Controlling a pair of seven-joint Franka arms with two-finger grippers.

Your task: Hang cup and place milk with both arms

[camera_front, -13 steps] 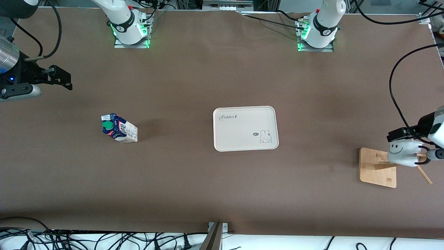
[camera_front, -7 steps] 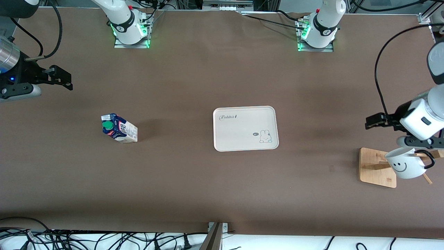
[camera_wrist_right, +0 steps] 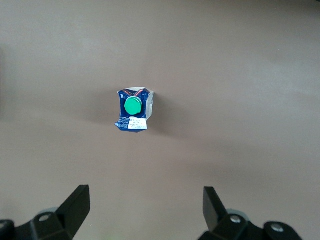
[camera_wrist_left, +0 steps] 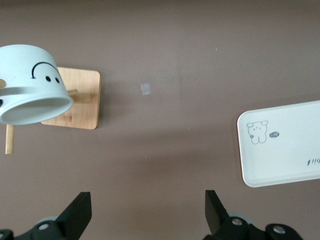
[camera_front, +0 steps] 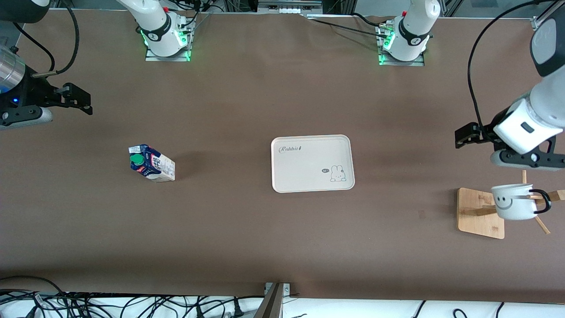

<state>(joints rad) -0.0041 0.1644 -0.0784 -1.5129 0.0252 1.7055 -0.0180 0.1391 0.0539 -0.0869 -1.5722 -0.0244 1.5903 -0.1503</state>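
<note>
The white cup (camera_front: 514, 203) with the smiley face hangs by its black loop handle on a peg of the wooden rack (camera_front: 474, 212) at the left arm's end of the table. It also shows in the left wrist view (camera_wrist_left: 32, 85). My left gripper (camera_front: 463, 136) is open and empty, up in the air over the table beside the rack, apart from the cup; its own view shows the fingers spread wide (camera_wrist_left: 147, 210). The milk (camera_front: 151, 162) stands on the table toward the right arm's end. My right gripper (camera_front: 81, 101) is open and empty, high over the milk (camera_wrist_right: 134, 110).
A white tray (camera_front: 309, 150) with a rabbit drawing lies at the middle of the table, between milk and rack; it shows in the left wrist view (camera_wrist_left: 290, 160). Cables run along the table edge nearest the front camera.
The left gripper let go of the cup, which now hangs on the rack's peg, and moved up and away toward the arm bases. The right arm waits unmoved.
</note>
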